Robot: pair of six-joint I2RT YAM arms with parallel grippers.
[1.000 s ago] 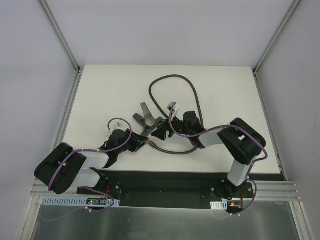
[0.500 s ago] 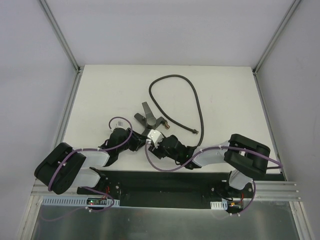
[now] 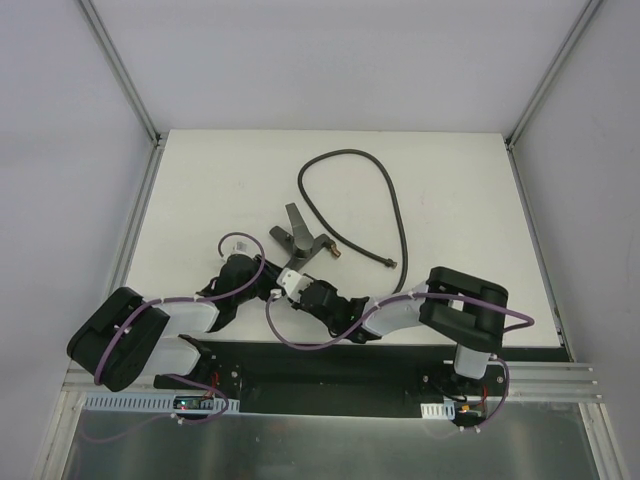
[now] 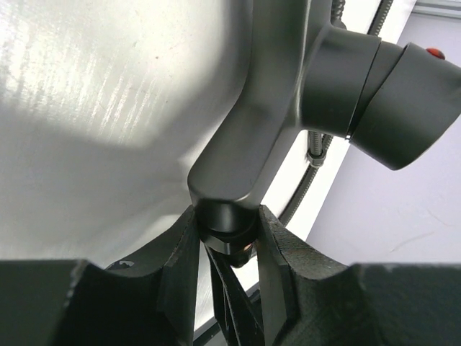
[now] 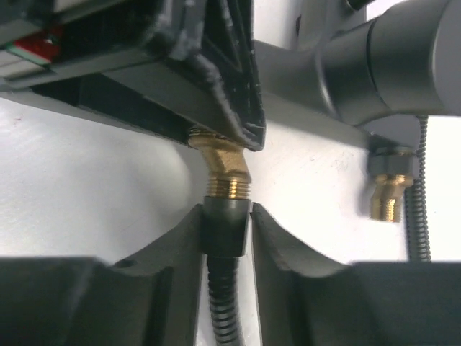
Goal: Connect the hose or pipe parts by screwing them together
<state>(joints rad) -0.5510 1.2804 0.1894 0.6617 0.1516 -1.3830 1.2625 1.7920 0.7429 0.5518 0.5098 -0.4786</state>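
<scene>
The dark-grey forked fitting (image 3: 296, 238) lies mid-table. My left gripper (image 4: 227, 216) is shut on its near leg, and the fitting's body (image 4: 266, 108) rises above the fingers. In the right wrist view a brass elbow tip (image 5: 225, 169) comes out below the left gripper's fingers, with a hose's dark nut (image 5: 225, 227) butted against its thread. My right gripper (image 5: 225, 213) is shut around that nut, and the ridged hose (image 5: 223, 288) runs back between its fingers. The fitting's other brass tip (image 5: 387, 198) is bare. In the top view both grippers meet near the table's front, left gripper (image 3: 278, 283) and right gripper (image 3: 298, 290).
A long hose (image 3: 345, 152) loops across the far half of the white table (image 3: 450, 190), one end by the fitting and one at the right (image 3: 396, 265). Purple cables trail along both arms. Metal frame posts border the table on the left and right.
My right arm swung from over the fitting down and left to the left gripper, and its jaws narrowed around the hose nut. The left gripper and the fitting stayed put.
</scene>
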